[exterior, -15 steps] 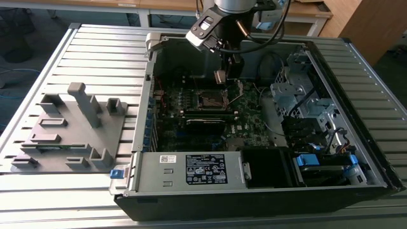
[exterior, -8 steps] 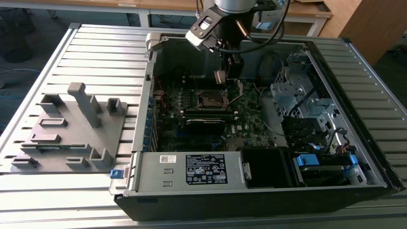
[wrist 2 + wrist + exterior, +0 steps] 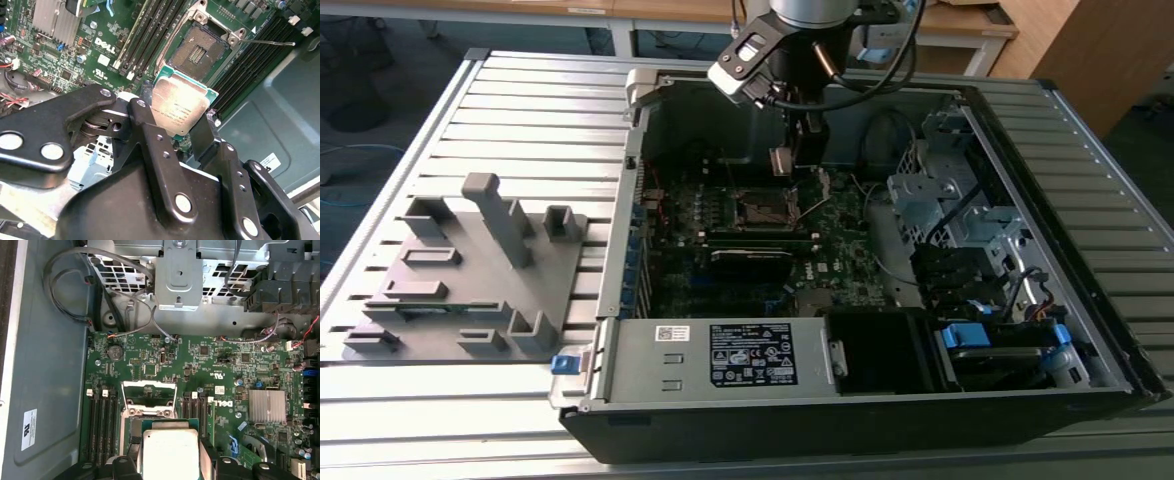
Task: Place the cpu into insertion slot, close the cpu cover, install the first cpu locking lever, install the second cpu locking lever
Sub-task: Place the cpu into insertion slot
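**A:** Where's the cpu right now?

**B:** It's in the gripper. The two black fingers are about half open and pinch the chip by opposite edges, with the silver top facing the second wrist camera. It hangs above the green circuit board, near the insertion slot but not in it.

**A:** And in the exterior view?

**B:** The gripper is in the upper middle of the frame, inside the open computer case. The slot is just below it, near the centre of the frame.

**A:** Is the slot ready?

**B:** It looks that way. The cpu cover is swung up, the dark centre is exposed, and a locking lever sticks out to one side, apart from the socket.

**A:** So what makes this placement go well?

**B:** I'd say squareness. The chip's edges should run parallel to the slot's silvery rim, and it should stay flat, not corner-down. Lower it straight. Sliding it sideways across the contacts could bend them. I can't tell which corner is keyed, so orientation needs checking. The memory strips lie just beside the slot, so the fingers need to stay clear of them.
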`<control>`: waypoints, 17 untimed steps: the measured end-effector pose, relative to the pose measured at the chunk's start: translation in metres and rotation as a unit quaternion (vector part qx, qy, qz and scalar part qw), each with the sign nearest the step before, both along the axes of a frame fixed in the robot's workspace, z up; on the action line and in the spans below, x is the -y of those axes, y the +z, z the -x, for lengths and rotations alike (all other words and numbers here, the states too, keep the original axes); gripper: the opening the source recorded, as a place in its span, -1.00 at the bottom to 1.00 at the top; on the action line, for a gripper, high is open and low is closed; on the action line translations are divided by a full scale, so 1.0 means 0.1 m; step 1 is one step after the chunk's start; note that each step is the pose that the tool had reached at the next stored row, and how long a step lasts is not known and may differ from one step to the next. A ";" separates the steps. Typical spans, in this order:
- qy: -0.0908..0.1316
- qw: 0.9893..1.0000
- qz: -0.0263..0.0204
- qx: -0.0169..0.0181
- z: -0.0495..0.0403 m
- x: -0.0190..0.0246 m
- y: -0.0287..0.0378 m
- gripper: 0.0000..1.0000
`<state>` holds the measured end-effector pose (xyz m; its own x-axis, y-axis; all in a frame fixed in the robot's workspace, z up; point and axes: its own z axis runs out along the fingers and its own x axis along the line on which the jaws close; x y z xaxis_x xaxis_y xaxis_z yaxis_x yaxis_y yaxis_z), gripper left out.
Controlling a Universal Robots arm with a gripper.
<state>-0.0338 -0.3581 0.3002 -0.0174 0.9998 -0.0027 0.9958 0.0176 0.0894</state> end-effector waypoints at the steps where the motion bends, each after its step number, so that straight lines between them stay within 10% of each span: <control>1: 0.000 1.000 -0.001 -0.002 0.000 -0.001 -0.004 0.08; 8: 0.000 1.000 -0.008 -0.031 0.000 0.000 -0.022 0.08; 17: 0.000 0.999 -0.013 -0.031 0.000 0.000 -0.086 0.08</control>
<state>-0.0338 -0.3581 0.2916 -0.0171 0.9995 0.0251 0.9994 0.0164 0.0289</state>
